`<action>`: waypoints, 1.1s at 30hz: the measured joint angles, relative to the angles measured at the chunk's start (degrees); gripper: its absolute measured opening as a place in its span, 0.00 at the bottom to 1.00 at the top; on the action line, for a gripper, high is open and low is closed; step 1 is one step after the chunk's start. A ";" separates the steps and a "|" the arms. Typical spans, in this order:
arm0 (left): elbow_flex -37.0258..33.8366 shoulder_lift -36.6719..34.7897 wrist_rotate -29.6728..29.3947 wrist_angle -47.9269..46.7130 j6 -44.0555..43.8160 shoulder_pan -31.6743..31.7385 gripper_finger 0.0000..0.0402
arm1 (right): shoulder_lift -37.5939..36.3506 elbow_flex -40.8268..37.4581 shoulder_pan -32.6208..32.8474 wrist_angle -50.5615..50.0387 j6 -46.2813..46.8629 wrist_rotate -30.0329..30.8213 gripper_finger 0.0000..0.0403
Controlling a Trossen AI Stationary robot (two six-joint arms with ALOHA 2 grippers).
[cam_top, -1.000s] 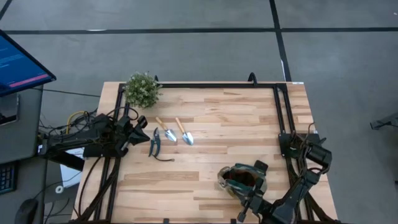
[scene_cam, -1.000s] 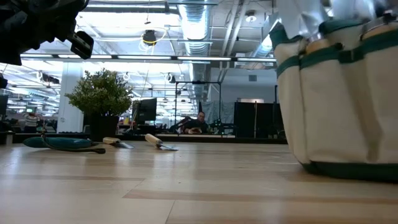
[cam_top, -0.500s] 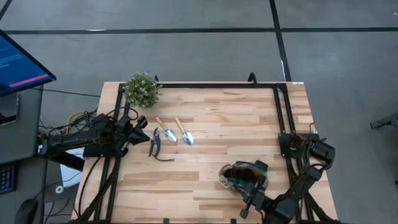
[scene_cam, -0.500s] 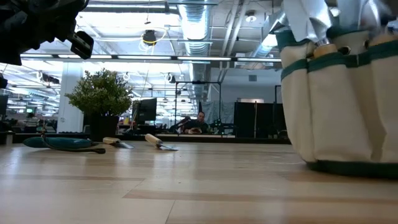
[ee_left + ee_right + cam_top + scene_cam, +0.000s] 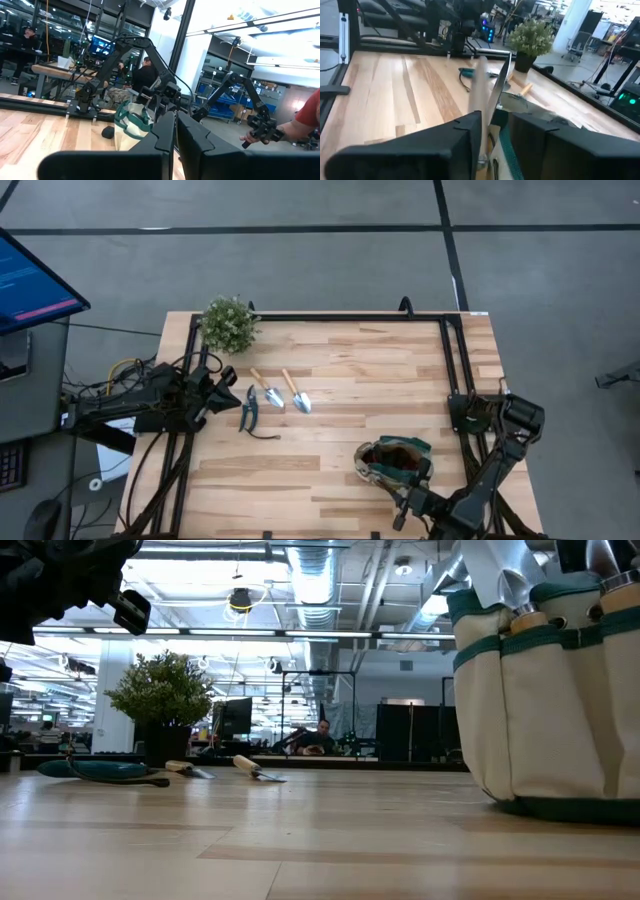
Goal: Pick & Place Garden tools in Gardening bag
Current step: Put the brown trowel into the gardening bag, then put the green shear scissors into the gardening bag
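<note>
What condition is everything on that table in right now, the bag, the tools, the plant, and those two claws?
gardening bag: upright, mouth open, tools sticking out of it.
two trowels: lying flat on the wood, side by side.
pruning shears: lying flat beside the trowels, blades closed.
potted plant: upright at the table's corner.
left gripper: shut, empty, over the table's left side.
right gripper: slightly open, at the bag's mouth.

On the table, the plant stands at the far left corner. Nearer than it, the shears lie leftmost, with two trowels side by side just to their right. The bag stands well apart, toward the near right edge, with tools standing in its pockets.
</note>
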 joint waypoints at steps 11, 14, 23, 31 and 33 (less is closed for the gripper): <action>0.00 -0.01 -0.01 0.00 0.00 0.00 0.04 | -6.35 0.02 3.06 -0.83 -3.67 -3.17 0.35; 0.00 -0.01 -0.01 0.00 0.00 -0.01 0.04 | -10.80 0.02 3.36 -0.84 -6.67 -6.39 0.40; 0.00 -0.01 0.00 0.00 0.00 -0.02 0.04 | -25.95 5.90 -10.03 -0.78 -18.99 -18.55 0.43; 0.00 -0.02 -0.01 0.00 0.00 -0.02 0.04 | -24.85 18.39 -34.07 1.63 -36.07 -39.35 0.43; 0.00 0.00 0.00 0.00 0.00 0.00 0.04 | -22.15 20.95 -38.60 2.65 -38.75 -43.46 0.43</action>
